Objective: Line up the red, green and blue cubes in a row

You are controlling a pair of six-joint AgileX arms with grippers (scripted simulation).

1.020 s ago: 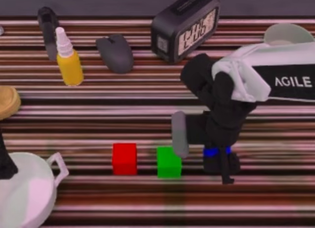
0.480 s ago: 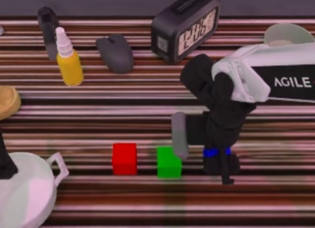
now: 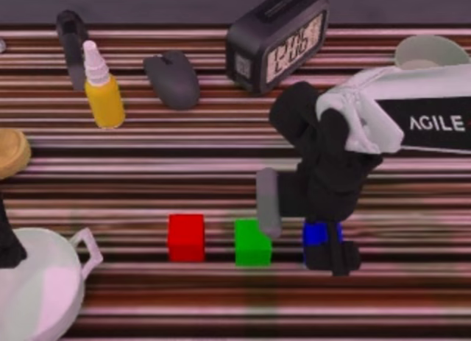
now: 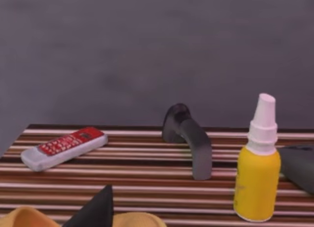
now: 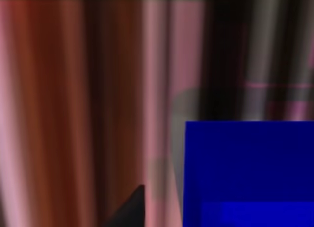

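The red cube (image 3: 185,236), green cube (image 3: 252,242) and blue cube (image 3: 318,233) sit side by side in a row near the table's front, with small gaps between them. My right gripper (image 3: 324,241) stands straight over the blue cube and hides part of it. In the right wrist view the blue cube (image 5: 250,173) rests on the striped table, and a dark fingertip (image 5: 133,210) stands apart from its side, so this gripper is open. My left gripper (image 3: 7,245) is parked at the far left edge, open and empty.
Along the back stand a black clock (image 3: 277,39), a dark mouse (image 3: 173,79), a yellow bottle (image 3: 104,90) and a black curved handle (image 3: 71,46). A white pot (image 3: 37,282) fills the front left corner. A wooden disc (image 3: 11,153) and a pale bowl (image 3: 430,52) lie at the sides.
More of the blue cube's top shows under my right gripper than before, and the fingers have come off it. The red and green cubes and the left arm have not moved.
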